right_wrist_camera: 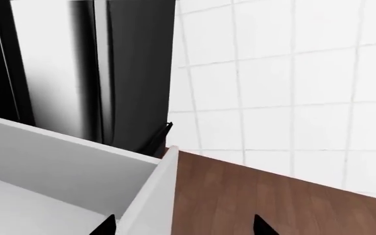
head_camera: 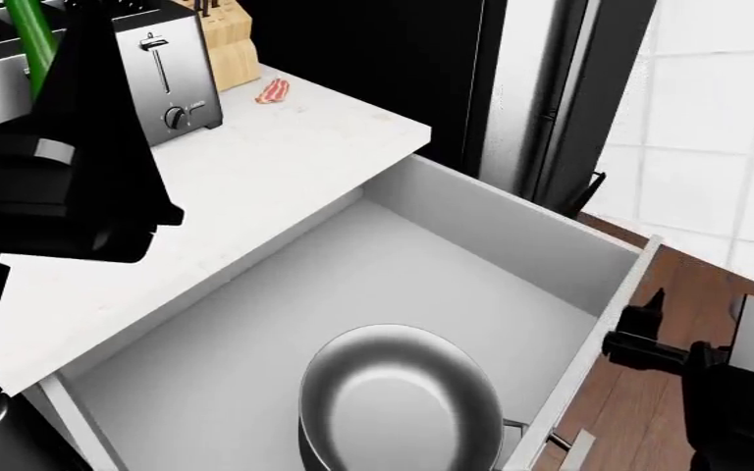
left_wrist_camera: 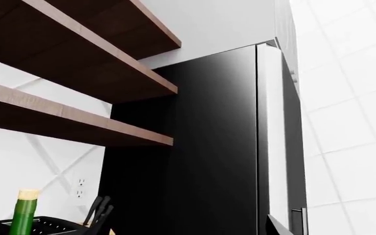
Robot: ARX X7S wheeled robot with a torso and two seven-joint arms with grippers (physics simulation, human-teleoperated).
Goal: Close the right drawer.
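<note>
The right drawer (head_camera: 391, 265) stands pulled far out from under the white counter (head_camera: 233, 177), its light grey inside showing. Its front panel (head_camera: 584, 365) is at the lower right, and its top edge (right_wrist_camera: 150, 196) runs past my right gripper's fingers. My right gripper (right_wrist_camera: 182, 226) is open, both black fingertips outside the drawer. In the head view this gripper (head_camera: 636, 332) sits just outside the front panel. My left arm (head_camera: 76, 147) is raised over the counter at the left; its jaws show.
A steel bowl (head_camera: 401, 404) lies inside the drawer near its front. A toaster (head_camera: 154, 69), knife block (head_camera: 220, 39), green bottle (head_camera: 26, 39) and bacon strip (head_camera: 272, 91) sit on the counter. A black fridge (left_wrist_camera: 201, 147) stands behind the drawer, wooden shelves (left_wrist_camera: 77, 63) hang above, and wood floor (right_wrist_camera: 273, 196) lies beside it.
</note>
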